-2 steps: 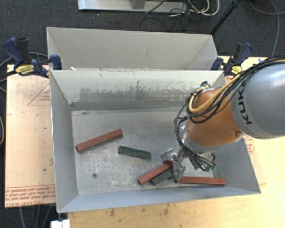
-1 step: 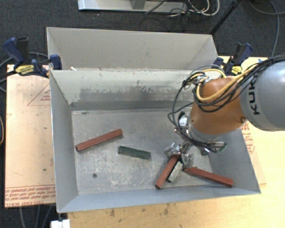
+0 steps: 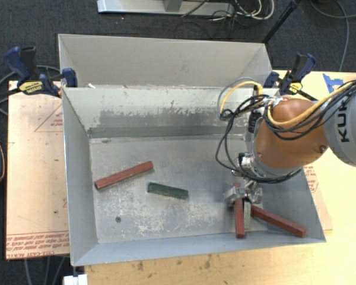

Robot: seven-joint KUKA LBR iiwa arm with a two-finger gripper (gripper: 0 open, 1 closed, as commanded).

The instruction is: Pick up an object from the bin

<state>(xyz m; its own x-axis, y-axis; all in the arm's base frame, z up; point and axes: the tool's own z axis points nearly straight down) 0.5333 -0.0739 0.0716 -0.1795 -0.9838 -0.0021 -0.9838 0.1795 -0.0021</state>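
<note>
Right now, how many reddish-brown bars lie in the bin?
3. The left bar lies slanted, left of the dark green bar; the middle bar sits just below the gripper; the corner bar lies beside it at front right. The arm could hide others.

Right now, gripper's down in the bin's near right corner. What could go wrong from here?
1. The gripper sits at one end of a red-brown bar, not its middle; a grasp there may let it swing or slip.
2. A slanted red-brown bar seems to lie against it and could get dragged along.
3. Both lie close to the bin's right wall, so a collision there is possible.
</note>
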